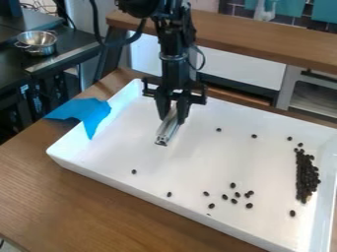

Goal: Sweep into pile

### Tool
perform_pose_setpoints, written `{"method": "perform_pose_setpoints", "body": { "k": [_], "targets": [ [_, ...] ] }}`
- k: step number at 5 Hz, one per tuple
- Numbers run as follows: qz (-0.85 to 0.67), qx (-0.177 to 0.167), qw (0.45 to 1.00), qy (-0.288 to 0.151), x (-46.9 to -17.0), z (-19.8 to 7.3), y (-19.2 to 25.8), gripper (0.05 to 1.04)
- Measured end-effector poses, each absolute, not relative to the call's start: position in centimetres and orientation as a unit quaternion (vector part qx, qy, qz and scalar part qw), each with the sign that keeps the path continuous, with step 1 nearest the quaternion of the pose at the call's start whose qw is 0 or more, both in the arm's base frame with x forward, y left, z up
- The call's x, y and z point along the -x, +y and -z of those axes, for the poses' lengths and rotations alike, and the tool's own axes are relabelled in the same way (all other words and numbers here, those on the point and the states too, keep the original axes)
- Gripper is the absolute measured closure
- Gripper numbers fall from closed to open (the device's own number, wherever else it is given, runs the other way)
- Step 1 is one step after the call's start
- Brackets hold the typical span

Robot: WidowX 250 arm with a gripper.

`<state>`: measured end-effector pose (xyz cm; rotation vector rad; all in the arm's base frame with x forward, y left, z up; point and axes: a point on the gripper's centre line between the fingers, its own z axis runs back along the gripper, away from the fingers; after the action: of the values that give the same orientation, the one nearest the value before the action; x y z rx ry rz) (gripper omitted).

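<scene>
Black two-finger hand [172,117], in the far left part of the white rectangular tray [187,165], grasping a slotted silver metal bar [168,130]. The fingers lie on either side of the bar's upper part; its lower end slants toward the near left, and whether it touches the tray floor cannot be told.

Dark, oval, bean-like pieces [307,172] form a dense, elongated pile beside the right wall. Loose strays [249,205] lie across the floor: several near the middle of the near side, two farther left, three spaced along the far side, and one just beyond the pile's near end.

Handling, as judged: the bar is stiff, moderately light and hard to damage, but its smooth faces may slip or twist under a sideways load. The upper part is the suitable hold, leaving the lower end free as a scraper. The pieces are probably light, hard and quick to roll; they are better pushed than pinched, with low, slow strokes toward the right. Because the bar is narrow, strays may slide around its end, and a fast stroke may scatter the pile.

Materials: tray smooth, pale and slightly glossy, with low raised walls; bar grooved lengthwise, with a metallic sheen; pieces rounded and dark; blue sheet [89,112] thin and angular, draped over the left wall; counter [39,182] brown, with wood grain.
</scene>
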<state>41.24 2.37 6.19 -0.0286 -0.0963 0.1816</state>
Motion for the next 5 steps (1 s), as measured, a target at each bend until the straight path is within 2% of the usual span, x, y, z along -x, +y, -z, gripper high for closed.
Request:
{"method": "perform_pose_setpoints", "body": {
  "k": [1, 2, 3, 5],
  "targets": [
    [-0.045, -0.042, 0.997, -0.038, -40.3, -4.8, 4.0, 0.721],
    [-0.014, -0.068, 0.997, -0.024, -39.3, -3.7, 4.6, 0.721],
    [0.01, -0.086, 0.996, -0.017, -38.5, -2.6, 5.2, 0.721],
    [0.041, -0.084, 0.995, -0.017, -36.6, -2.6, 5.0, 0.721]
  ]
}}
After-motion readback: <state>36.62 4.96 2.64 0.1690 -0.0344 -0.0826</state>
